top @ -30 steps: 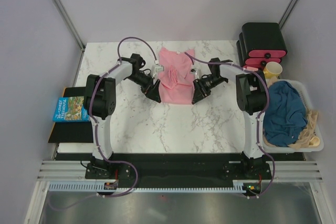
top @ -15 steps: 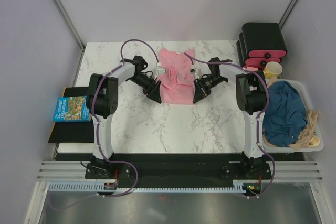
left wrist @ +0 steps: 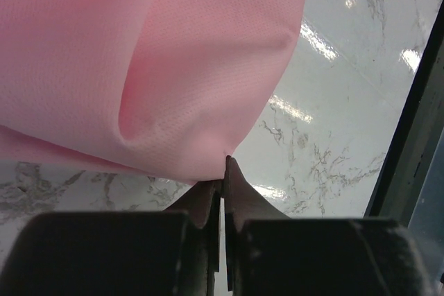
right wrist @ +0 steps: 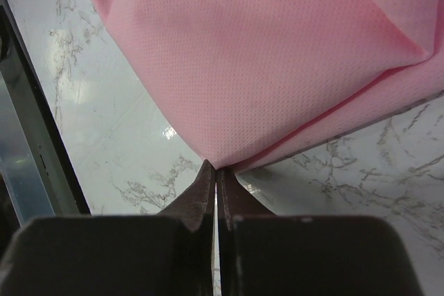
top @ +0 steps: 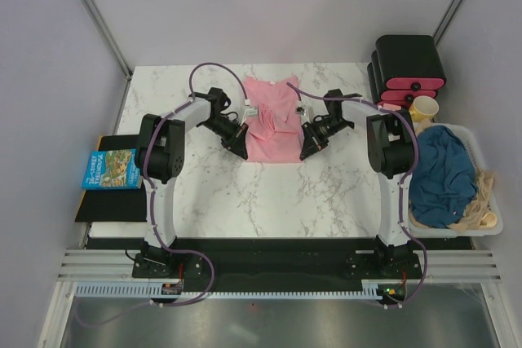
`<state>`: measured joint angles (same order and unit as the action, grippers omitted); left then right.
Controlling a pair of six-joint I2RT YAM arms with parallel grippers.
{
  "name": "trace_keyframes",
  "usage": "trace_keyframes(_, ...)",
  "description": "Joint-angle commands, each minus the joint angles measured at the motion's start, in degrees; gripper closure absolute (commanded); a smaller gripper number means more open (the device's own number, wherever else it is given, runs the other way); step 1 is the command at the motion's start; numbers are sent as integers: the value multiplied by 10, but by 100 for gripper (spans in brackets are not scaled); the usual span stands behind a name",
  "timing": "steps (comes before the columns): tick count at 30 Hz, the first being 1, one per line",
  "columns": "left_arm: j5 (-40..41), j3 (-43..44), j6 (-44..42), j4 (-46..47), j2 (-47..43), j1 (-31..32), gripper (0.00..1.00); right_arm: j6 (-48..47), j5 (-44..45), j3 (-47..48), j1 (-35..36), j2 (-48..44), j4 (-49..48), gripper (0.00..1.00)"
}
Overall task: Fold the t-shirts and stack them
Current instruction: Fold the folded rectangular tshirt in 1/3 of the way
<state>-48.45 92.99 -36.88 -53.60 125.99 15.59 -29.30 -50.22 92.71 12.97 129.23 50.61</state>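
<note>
Left fingers (left wrist: 205, 202) are pressed together on the 7 o'clock corner of the pink t-shirt (top: 271, 120), with a thin edge of cloth caught at their tips. That shirt lies on the desk (top: 269, 193) toward 12 o'clock from its middle, collar pointing to the far edge. It looks narrower than a spread shirt, its sides seemingly turned in and creases bunched near the chest. From that I judge the lengthwise fold done and the crosswise one in hand. Right fingers (right wrist: 202, 202) are likewise closed on the 5 o'clock corner of the hem, so both bottom corners are held, ready, I would guess, to be carried up toward the collar. At 3 to 4 o'clock beside the desk, the teal t-shirt (top: 440, 173) sits crumpled in a white basket (top: 457, 231), not yet folded. What is left, as I read it, is to finish this fold, then spread and fold the teal one and stack the two. Roughly a quarter done.
</note>
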Motion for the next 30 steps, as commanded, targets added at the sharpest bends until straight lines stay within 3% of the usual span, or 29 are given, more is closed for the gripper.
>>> trace_keyframes(1,26,-11,-5,1,-14,4,98,-8,20,-26,0,-23,-33,100)
trace_keyframes(11,62,-14,-23,-31,1,12,98,-14,34,-67,-1,-49,-44,100)
trace_keyframes(14,62,-18,-23,-34,0,14,76,-15,33,-72,1,-50,-44,96)
trace_keyframes(15,60,-19,-23,-34,-2,14,54,-16,34,-73,0,-51,-43,87)
trace_keyframes(16,59,-23,-22,-35,-8,14,45,-17,36,-75,1,-57,-42,76)
trace_keyframes(17,57,-26,-22,-36,-13,14,37,-19,39,-75,1,-60,-43,58)
trace_keyframes(18,56,-29,-22,-36,-18,14,22,-21,42,-76,1,-64,-42,51)
trace_keyframes(21,60,-41,-22,-35,-50,14,12,-25,53,-78,1,-82,-41,35)
trace_keyframes(30,161,-78,-36,-33,-165,13,0,-40,151,-66,0,-149,-38,33)
